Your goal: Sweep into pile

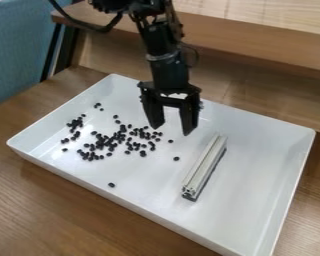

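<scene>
This looks like a robotics lab, with a robot arm [168, 65] above a wood-grain table [56, 200].

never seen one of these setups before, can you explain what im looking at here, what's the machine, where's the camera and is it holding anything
The machine is a black robot arm, reaching into the picture from the top edge. At its lower end hangs the tool, two black fingers that stand apart with nothing between them, so it holds nothing.

There is one picture, from a fixed camera looking down at a slant.

On a wooden table sits a white tray with raised sides. Inside it, small dark pieces, perhaps beans, are scattered loosely, mostly toward the picture's left. To their right lies a long, pale bar. The job is to sweep into a pile, so the bar may be the sweeper.
</scene>
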`<state>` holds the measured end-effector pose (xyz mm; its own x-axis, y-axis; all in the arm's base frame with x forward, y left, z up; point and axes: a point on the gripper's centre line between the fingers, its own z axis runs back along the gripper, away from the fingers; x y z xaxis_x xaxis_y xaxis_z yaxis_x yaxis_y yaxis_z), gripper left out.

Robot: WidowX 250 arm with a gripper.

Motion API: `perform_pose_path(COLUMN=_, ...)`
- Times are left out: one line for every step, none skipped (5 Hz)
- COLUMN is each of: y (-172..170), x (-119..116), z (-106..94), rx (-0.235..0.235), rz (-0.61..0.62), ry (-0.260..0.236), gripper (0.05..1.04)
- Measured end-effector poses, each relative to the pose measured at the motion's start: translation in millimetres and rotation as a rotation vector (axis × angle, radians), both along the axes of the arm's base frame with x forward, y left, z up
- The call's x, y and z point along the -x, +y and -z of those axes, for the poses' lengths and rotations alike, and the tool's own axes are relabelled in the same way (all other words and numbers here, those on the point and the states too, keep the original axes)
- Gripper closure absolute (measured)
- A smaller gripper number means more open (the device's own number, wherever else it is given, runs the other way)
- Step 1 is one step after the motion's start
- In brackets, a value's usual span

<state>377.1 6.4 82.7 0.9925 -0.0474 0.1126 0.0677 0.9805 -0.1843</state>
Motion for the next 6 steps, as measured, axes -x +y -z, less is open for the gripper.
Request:
perform_pose_path(y=-17, x=5, z=5.5, rx=0.006, rz=0.005, ry=0.001, gripper=0.082)
perform_pose_path(y=-27, x=7, z=9.2, rx=0.022, rz=0.008, ry=0.001, gripper=0.082)
perform_pose_path(y=-44, x=6, z=10.7, rx=0.025, rz=0.014, ry=-0.006, gripper=0.082)
perform_pose_path(y=-54, x=6, z=10.2, rx=0.028, rz=0.013, ry=-0.012, gripper=0.082)
perform_pose_path(y=-61, x=5, z=11.7, rx=0.007, rz=0.001, ry=-0.009, gripper=0.082)
perform_pose_path(y=-64, x=4, z=24.2, rx=-0.04, rz=0.001, ry=0.034, gripper=0.082)
